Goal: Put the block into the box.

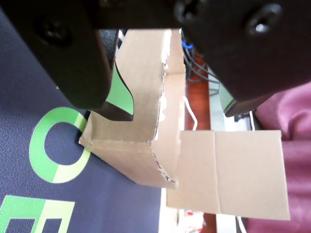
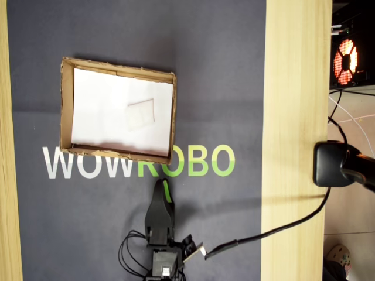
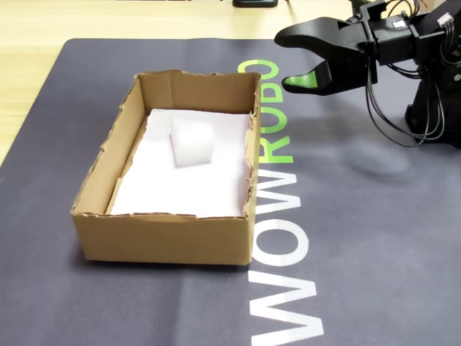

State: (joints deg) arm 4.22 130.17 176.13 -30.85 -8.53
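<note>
1. The gripper [image 3: 299, 61] hangs above the dark mat [image 3: 374, 238], jaws spread and empty, just beside the box [image 3: 166, 238] and outside it
2. The block [image 3: 192, 142] rests on the white lining [image 3: 180, 194] inside the box, apart from all walls
3. Judged step: placement complete; the arm stands clear of the box
4. Next move calls only for pulling back to rest without touching the box's torn rim

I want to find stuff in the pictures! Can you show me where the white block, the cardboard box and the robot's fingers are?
block [image 3: 193, 142], fixed view, on its front face.
box [image 3: 166, 238], fixed view, on its near outer wall.
fingers [image 3: 310, 81], fixed view, on the green-padded finger, out past the box's far corner.
</note>
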